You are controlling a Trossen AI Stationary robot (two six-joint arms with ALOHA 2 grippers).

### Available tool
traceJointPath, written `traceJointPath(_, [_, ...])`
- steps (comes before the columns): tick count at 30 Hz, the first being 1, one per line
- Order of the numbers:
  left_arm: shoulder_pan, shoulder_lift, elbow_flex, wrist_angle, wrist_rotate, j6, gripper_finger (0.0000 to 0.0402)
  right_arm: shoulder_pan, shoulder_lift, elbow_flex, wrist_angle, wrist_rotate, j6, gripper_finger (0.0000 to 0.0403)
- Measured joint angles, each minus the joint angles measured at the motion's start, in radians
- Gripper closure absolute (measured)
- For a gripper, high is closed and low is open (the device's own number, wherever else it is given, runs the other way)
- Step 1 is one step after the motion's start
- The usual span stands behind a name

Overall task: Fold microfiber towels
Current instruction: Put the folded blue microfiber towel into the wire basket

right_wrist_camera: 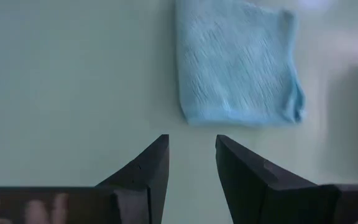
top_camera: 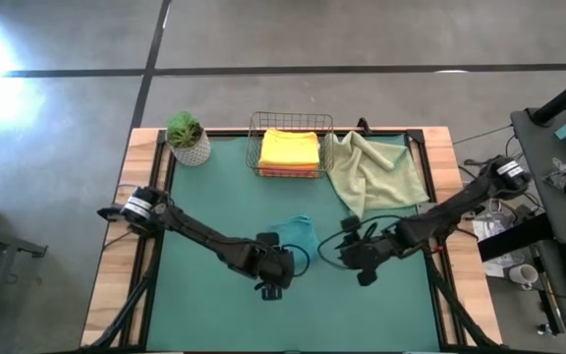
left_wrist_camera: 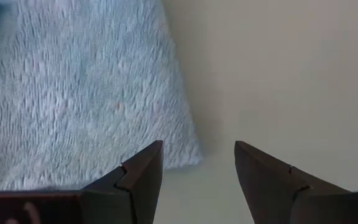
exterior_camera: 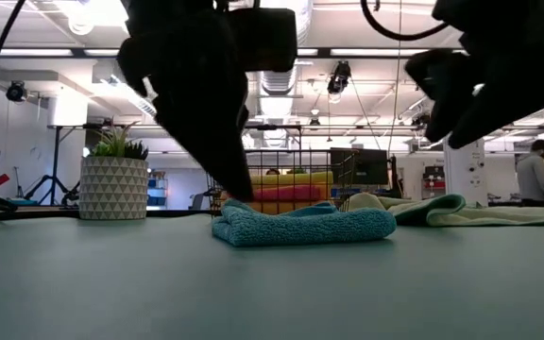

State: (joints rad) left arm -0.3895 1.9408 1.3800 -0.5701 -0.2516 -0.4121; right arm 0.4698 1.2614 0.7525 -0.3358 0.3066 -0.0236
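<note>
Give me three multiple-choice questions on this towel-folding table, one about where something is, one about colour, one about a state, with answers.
1. Where is the potted plant?
A. beside the wire basket
B. between the two arms
C. inside the basket

2. What colour is the folded towel lying between the claws?
A. pink
B. teal
C. orange

3. How is the pale green towel?
A. folded in the basket
B. gripped by the right claw
C. spread rumpled on the mat

Answers: 1 A, it stands at the basket's side. 2 B, wrist views show teal. 3 C, it lies loose beside the basket.

Two dark jointed arms, black looped cables, silver-banded bases, wedge-shaped jaws
</note>
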Motion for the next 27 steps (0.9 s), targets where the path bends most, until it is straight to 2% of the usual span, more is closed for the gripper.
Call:
traceJointPath(4, [-0.005, 0.010, 0.001, 0.011, -0.004, 0.018, 0.0219, -0.008, 0.096, 0.000, 0.120, -0.005, -0.126, 0.0280])
traceJointPath(7, [-0.005, 0.024, 0.001, 0.022, -0.011, 0.032, 0.0219, -0.021, 0.170, 0.009, 0.131, -0.002, -0.179, 0.0280])
traceJointPath(14, [-0.002, 0.047, 0.000, 0.021, -0.033, 0.033, 0.0219, -0.068, 0.296, 0.040, 0.162, 0.008, -0.205, 0.0280])
traceJointPath(19, [-0.003, 0.073, 0.001, 0.040, -0.042, 0.032, 0.0219, -0.086, 0.333, 0.073, 0.194, 0.008, -0.231, 0.0280])
traceJointPath(27, [0.000, 0.114, 0.004, 0.039, -0.046, -0.010, 0.0219, -0.085, 0.325, 0.078, 0.204, 0.007, -0.236, 0.0280])
